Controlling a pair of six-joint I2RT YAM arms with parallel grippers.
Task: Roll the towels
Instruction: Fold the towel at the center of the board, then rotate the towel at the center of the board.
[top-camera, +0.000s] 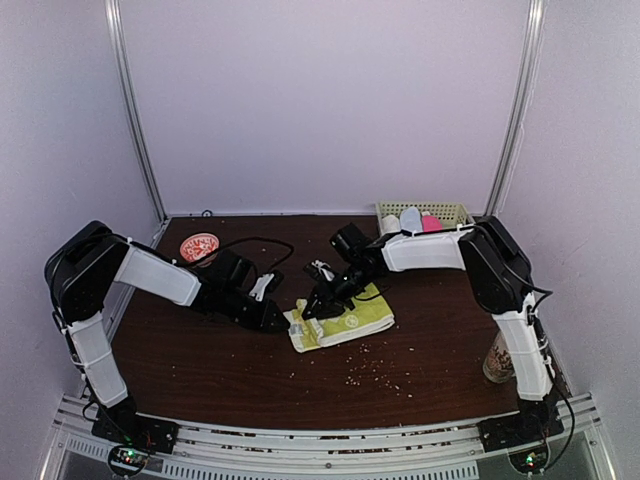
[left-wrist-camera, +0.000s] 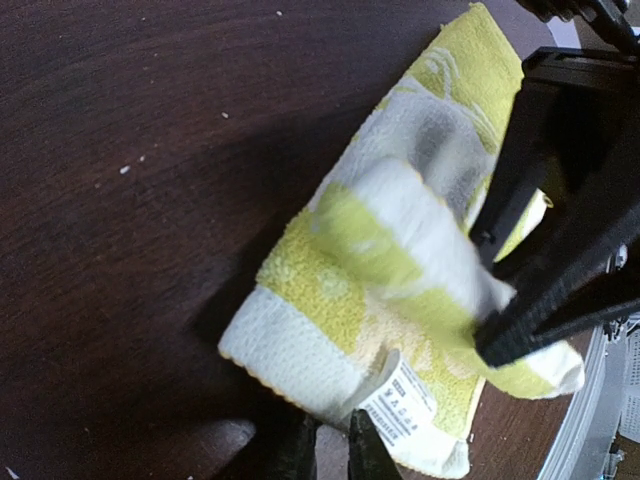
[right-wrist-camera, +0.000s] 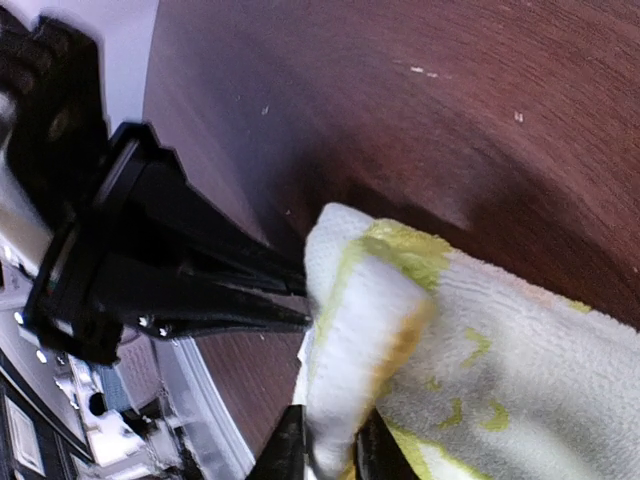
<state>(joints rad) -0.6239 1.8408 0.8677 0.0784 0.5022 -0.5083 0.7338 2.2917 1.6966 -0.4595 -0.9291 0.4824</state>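
Back right of dark wood-grain table (top-camera: 200, 370): cream lattice basket (top-camera: 455, 212), rectangular, open-topped. Holds a hot-pink towel (top-camera: 432, 223) beside white items (top-camera: 408, 218), kind not discernible at this size. Back left: small round bowl (top-camera: 199, 246), red-and-white pattern, contents not discernible. Right edge, close to the right arm: cream cup with a brown pattern (top-camera: 497, 360), upright.

Mid-table: yellow-green towel (top-camera: 345, 322), looped terry pile, cream bands, white printed label (left-wrist-camera: 398, 403) at one hem. Lies partly flat on the wood, one end turned over into a thick soft fold lifted off the surface. Right gripper (right-wrist-camera: 325, 445) clamped on that fold, cloth pinched between both fingers. Left gripper (left-wrist-camera: 333, 445) closed to a narrow gap on the towel's hem just beside the label, meeting the cloth from the opposite side. Pale crumbs (top-camera: 372, 372) scattered on the wood near the towel.
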